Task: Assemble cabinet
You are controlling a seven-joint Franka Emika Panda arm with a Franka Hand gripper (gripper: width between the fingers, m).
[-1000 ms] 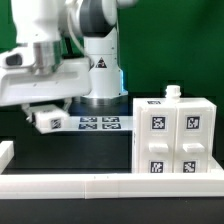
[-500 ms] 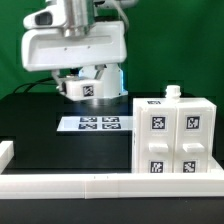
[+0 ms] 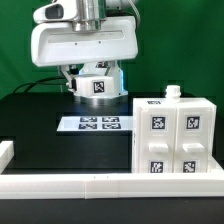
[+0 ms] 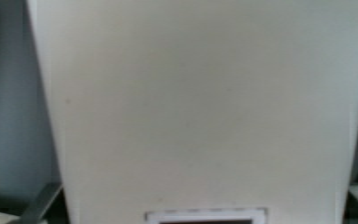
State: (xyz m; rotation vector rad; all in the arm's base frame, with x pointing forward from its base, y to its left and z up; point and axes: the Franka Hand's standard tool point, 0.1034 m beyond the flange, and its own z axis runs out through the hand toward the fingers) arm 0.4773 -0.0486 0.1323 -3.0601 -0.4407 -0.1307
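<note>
The cabinet point(image 3: 175, 138) is a white box with two tall panels with four tags on its front and a small white knob on top; it stands at the exterior view's right. My gripper point(image 3: 96, 80) is shut on a small white tagged cabinet piece point(image 3: 98, 88) and holds it in the air above the table, behind the marker board and off the cabinet's upper left corner. In the wrist view the held piece point(image 4: 202, 100) fills almost the whole picture, with a tag edge at its near end. The fingertips are mostly hidden by it.
The marker board point(image 3: 95, 124) lies flat on the black table point(image 3: 40, 125) below the gripper. A long low white border rail point(image 3: 100, 184) runs along the front, with a short end post point(image 3: 5, 152) at the exterior view's left. The arm's base point(image 3: 108, 70) stands behind.
The arm has swung from low at the exterior view's left to the middle and risen, carrying the white piece with it. The cabinet has not moved.
</note>
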